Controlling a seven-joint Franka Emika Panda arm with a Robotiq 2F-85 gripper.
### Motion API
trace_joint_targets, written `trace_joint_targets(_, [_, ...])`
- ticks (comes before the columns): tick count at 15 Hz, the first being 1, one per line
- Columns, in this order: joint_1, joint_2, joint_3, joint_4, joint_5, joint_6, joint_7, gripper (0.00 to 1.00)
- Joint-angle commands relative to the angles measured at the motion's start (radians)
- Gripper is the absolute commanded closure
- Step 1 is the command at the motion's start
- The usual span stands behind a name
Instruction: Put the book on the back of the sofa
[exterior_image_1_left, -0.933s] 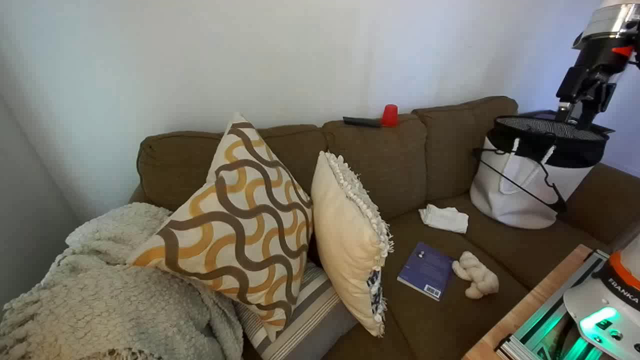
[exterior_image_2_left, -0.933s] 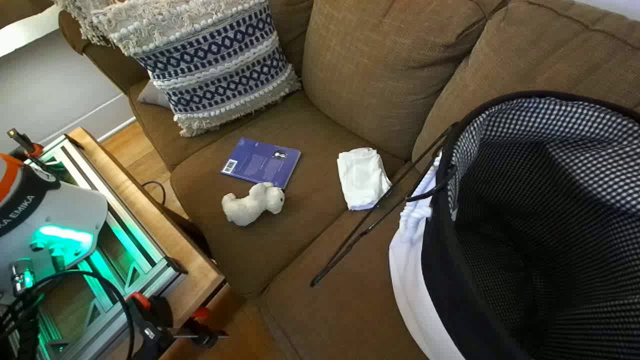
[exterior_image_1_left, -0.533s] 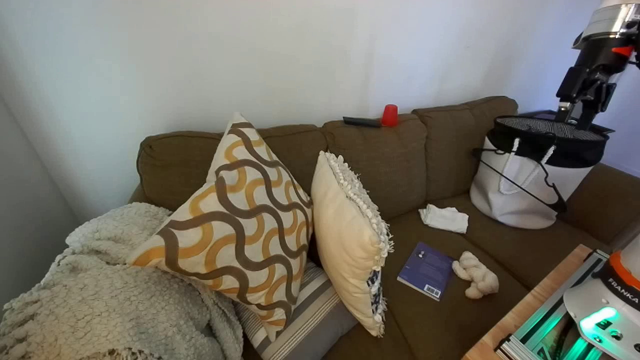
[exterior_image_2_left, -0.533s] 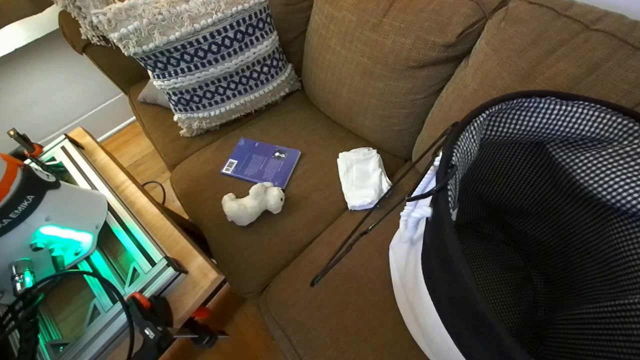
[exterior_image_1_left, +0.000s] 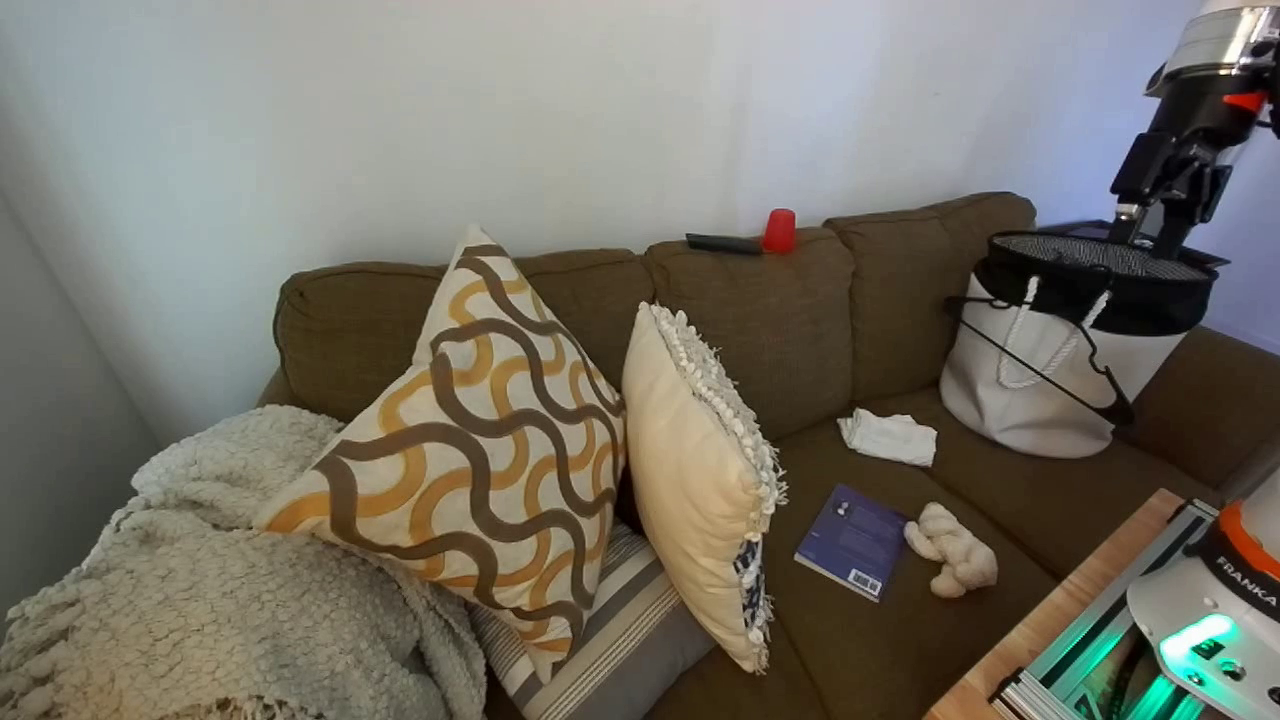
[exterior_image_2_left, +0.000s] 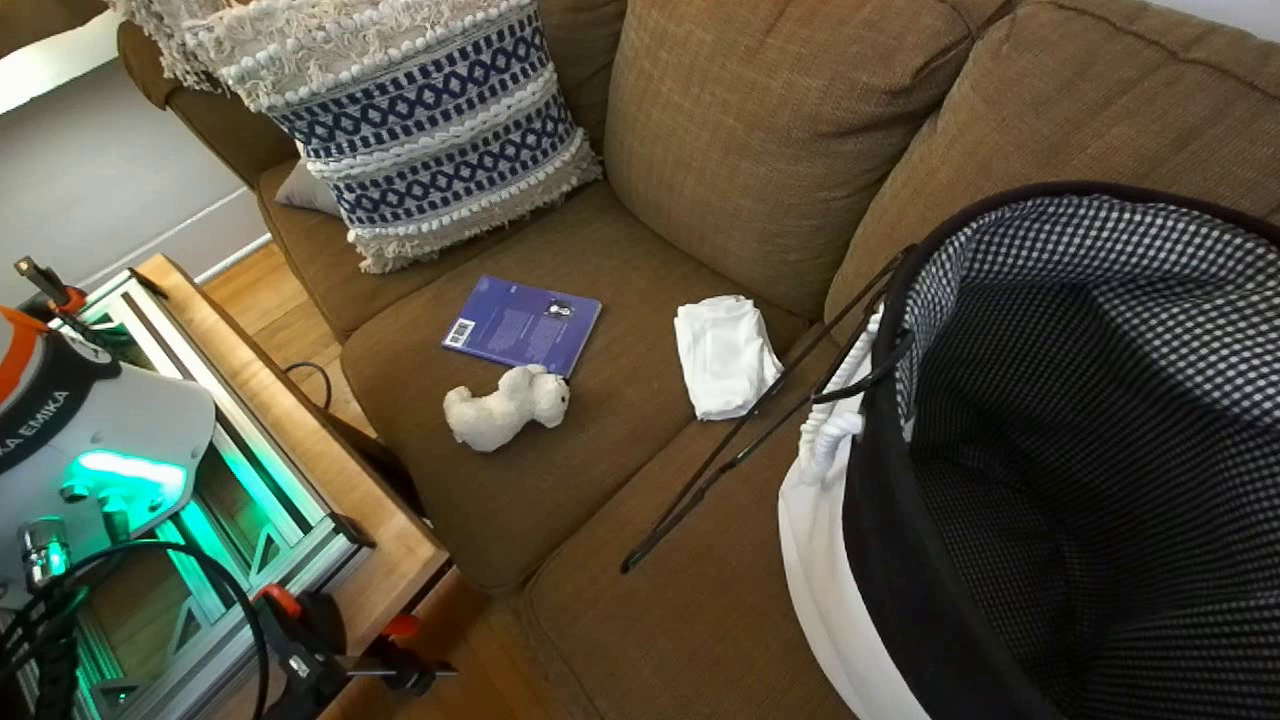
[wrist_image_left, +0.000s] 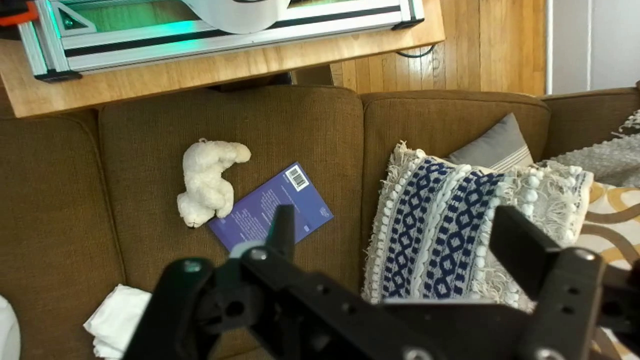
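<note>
The purple book (exterior_image_1_left: 852, 540) lies flat on the sofa seat, back cover up. It also shows in an exterior view (exterior_image_2_left: 525, 322) and in the wrist view (wrist_image_left: 267, 205), where a finger hides part of it. The brown sofa back (exterior_image_1_left: 750, 330) stands against the wall. A red cup (exterior_image_1_left: 779, 232) and a black flat object (exterior_image_1_left: 722, 244) sit on its top. My gripper (exterior_image_1_left: 1146, 242) is high at the right, overlapping the basket in that exterior view. In the wrist view my gripper (wrist_image_left: 395, 212) has its fingers wide apart with nothing between them.
A white plush toy (exterior_image_2_left: 505, 408) touches the book's edge. A folded white cloth (exterior_image_2_left: 727, 355) lies near the backrest. A white-and-black basket (exterior_image_1_left: 1050, 400) with a black hanger (exterior_image_2_left: 632, 562) stands on the seat. A fringed pillow (wrist_image_left: 430, 240) leans beyond the book. The robot's wooden table (exterior_image_2_left: 400, 560) borders the sofa.
</note>
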Motion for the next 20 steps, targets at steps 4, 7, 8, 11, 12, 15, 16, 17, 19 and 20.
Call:
trace_joint_targets(4, [-0.096, 0.155, 0.042, -0.027, 0.009, 0.341, 0.096, 0.0])
trace_joint_targets(7, [-0.107, 0.319, 0.067, 0.028, -0.037, 0.492, 0.118, 0.0])
trace_joint_targets(8, [-0.104, 0.392, 0.07, 0.059, -0.059, 0.515, 0.115, 0.0])
trace_joint_targets(11, [-0.1, 0.571, 0.07, 0.14, -0.126, 0.477, 0.105, 0.0])
trace_joint_targets(12, [-0.109, 0.634, 0.076, 0.162, -0.16, 0.486, 0.134, 0.0])
trace_joint_targets(15, [-0.103, 0.827, 0.042, 0.266, -0.168, 0.432, 0.076, 0.0])
trace_joint_targets(16, [-0.105, 0.891, 0.033, 0.318, -0.166, 0.395, 0.064, 0.0])
trace_joint_targets(17, [-0.092, 0.759, 0.045, 0.203, -0.153, 0.47, 0.095, 0.0])
trace_joint_targets(19, [-0.095, 0.859, 0.034, 0.272, -0.153, 0.44, 0.081, 0.0])
trace_joint_targets(20, [-0.095, 0.886, 0.031, 0.294, -0.152, 0.434, 0.077, 0.0])
